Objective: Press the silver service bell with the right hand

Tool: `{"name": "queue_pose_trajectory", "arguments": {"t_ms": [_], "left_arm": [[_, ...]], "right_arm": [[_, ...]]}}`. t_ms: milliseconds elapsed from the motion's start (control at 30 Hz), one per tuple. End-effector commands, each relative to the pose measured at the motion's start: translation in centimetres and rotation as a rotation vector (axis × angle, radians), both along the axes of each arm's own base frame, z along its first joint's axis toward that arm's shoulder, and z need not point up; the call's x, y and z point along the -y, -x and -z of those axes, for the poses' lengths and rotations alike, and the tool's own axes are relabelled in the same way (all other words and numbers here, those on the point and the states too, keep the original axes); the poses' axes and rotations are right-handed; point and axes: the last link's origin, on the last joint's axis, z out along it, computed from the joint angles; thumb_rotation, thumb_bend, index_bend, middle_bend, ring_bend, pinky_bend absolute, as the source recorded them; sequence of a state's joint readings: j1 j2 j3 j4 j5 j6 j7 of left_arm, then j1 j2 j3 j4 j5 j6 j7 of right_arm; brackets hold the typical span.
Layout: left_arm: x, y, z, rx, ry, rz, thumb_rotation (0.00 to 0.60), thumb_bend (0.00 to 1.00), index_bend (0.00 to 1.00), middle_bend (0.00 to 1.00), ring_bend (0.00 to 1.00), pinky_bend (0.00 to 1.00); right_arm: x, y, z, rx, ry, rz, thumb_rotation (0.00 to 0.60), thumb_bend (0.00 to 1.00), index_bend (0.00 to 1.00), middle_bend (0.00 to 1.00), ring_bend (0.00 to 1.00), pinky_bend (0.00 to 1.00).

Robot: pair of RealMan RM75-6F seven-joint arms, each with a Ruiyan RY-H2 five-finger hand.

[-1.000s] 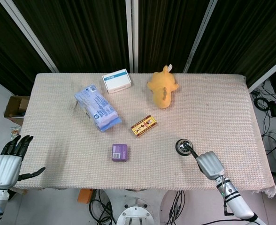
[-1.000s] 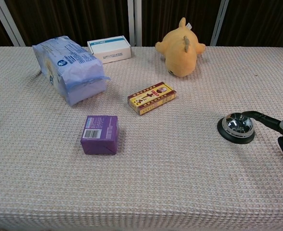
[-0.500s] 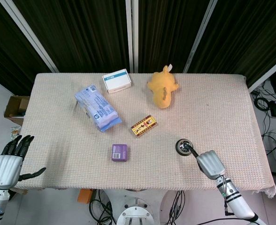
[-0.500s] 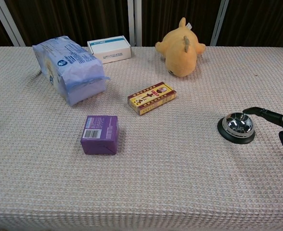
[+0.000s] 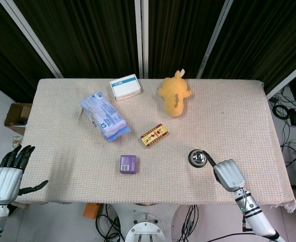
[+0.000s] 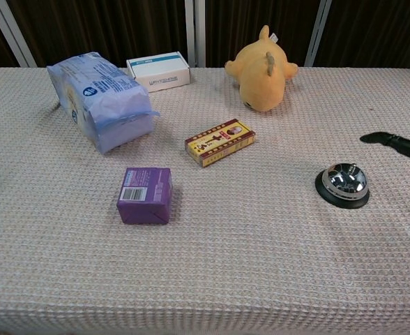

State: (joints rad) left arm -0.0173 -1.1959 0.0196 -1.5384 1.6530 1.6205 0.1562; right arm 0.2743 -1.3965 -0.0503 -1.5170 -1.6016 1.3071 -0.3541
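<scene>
Chest view: right hand (image 6: 408, 149), finger extended, empty, hovers beside bell (image 6: 342, 185); patterned box (image 6: 219, 142) well apart.

Bright, even light falls from overhead on the pale table (image 5: 228, 121), so shadows are short and soft. The bell's chrome dome (image 6: 345, 180) catches small glints. Both views are sharp; the dark curtains (image 5: 87, 35) behind swallow all detail.

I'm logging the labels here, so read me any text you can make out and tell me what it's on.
White box: grey print, too blurred to read.
Blue pack: round logo, unreadable.
Purple box: barcode label, too small.
Yellow-red box: print too small.
Bell, plush: no text.
</scene>
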Motion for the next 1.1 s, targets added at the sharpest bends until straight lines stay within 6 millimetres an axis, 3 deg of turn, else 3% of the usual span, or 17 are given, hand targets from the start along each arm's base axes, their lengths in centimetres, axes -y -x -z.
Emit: {"name": "queue_pose_trajectory", "arguments": {"t_ms": [33,67,100,167,200,267,367,467,767,1100], "left_arm": [[0.0,-0.1,-0.1,-0.001,-0.005,0.002,0.301,0.08,0.08,0.10,0.07,0.18],[0.1,-0.2,-0.2,0.000,-0.008,0.004,0.300,0.08,0.08,0.10,0.07,0.18],[0.1,-0.2,-0.2,0.002,-0.009,0.006,0.301,0.08,0.08,0.10,0.07,0.18],[0.2,-0.4,-0.3,0.003,-0.011,0.009,0.304,0.08,0.08,0.10,0.07,0.18],[0.2,-0.4,-0.3,0.004,-0.011,0.009,0.303,0.08,0.08,0.10,0.07,0.18],[0.4,-0.5,-0.3,0.005,-0.012,0.009,0.303,0.07,0.08,0.10,0.07,0.18],[0.6,-0.6,-0.4,0.008,-0.014,0.007,0.303,0.08,0.08,0.10,0.07,0.18],[0.8,-0.7,-0.6,0.008,-0.018,0.005,0.301,0.08,0.08,0.10,0.07,0.18],[1.1,-0.7,-1.1,0.004,-0.029,0.004,0.301,0.08,0.08,0.10,0.07,0.18],[0.9,-0.7,-0.5,0.010,-0.022,0.005,0.301,0.08,0.08,0.10,0.07,0.18]], "right_arm": [[-0.8,1.1,-3.9,0.065,0.177,-0.036,0.600,0.59,0.00,0.59,0.55,0.69],[-1.2,2.0,-4.9,0.041,0.208,-0.005,0.600,0.46,0.00,0.42,0.36,0.59],[-1.6,2.6,-5.6,0.023,0.229,0.024,0.600,0.37,0.00,0.29,0.23,0.50],[-2.5,3.5,-7.5,0.030,0.277,0.076,0.600,0.14,0.00,0.04,0.02,0.23],[-2.9,3.9,-8.3,0.047,0.301,0.094,0.600,0.08,0.00,0.00,0.00,0.10],[-3.8,5.0,-9.9,0.081,0.354,0.137,0.600,0.03,0.00,0.00,0.00,0.00],[-5.1,6.5,-11.7,0.080,0.417,0.192,0.600,0.00,0.00,0.00,0.00,0.00],[-6.0,7.6,-12.3,0.098,0.407,0.251,0.600,0.00,0.00,0.00,0.00,0.00],[-6.2,8.3,-11.4,0.118,0.371,0.268,0.600,0.00,0.00,0.00,0.00,0.00],[-6.2,8.4,-11.9,0.115,0.387,0.263,0.600,0.00,0.00,0.00,0.00,0.00]]}}
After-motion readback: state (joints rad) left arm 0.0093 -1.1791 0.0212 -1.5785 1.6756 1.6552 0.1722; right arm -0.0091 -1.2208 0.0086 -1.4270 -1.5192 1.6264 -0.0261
